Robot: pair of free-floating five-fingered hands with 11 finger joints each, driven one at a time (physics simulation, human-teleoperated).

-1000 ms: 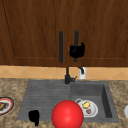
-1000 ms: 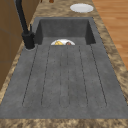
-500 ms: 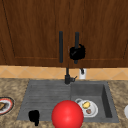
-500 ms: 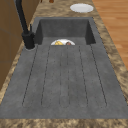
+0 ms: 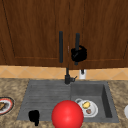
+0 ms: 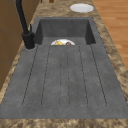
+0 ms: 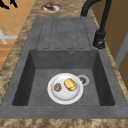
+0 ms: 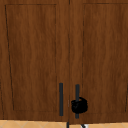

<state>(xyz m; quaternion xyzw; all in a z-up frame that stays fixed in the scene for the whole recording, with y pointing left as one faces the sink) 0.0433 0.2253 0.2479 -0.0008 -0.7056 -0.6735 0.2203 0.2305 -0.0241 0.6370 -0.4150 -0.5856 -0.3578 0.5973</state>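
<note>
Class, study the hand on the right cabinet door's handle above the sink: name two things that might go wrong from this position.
1. The right hand is curled round the right door handle near its lower end; its grip may slip off the thin bar.
2. The tall faucet stands just below the doors, and a plate of food lies in the basin; a hand dropping from the handle might knock either.

2 hands (image 5: 79,53), 3 plates (image 7: 65,88), 1 ball (image 5: 67,114).
</note>
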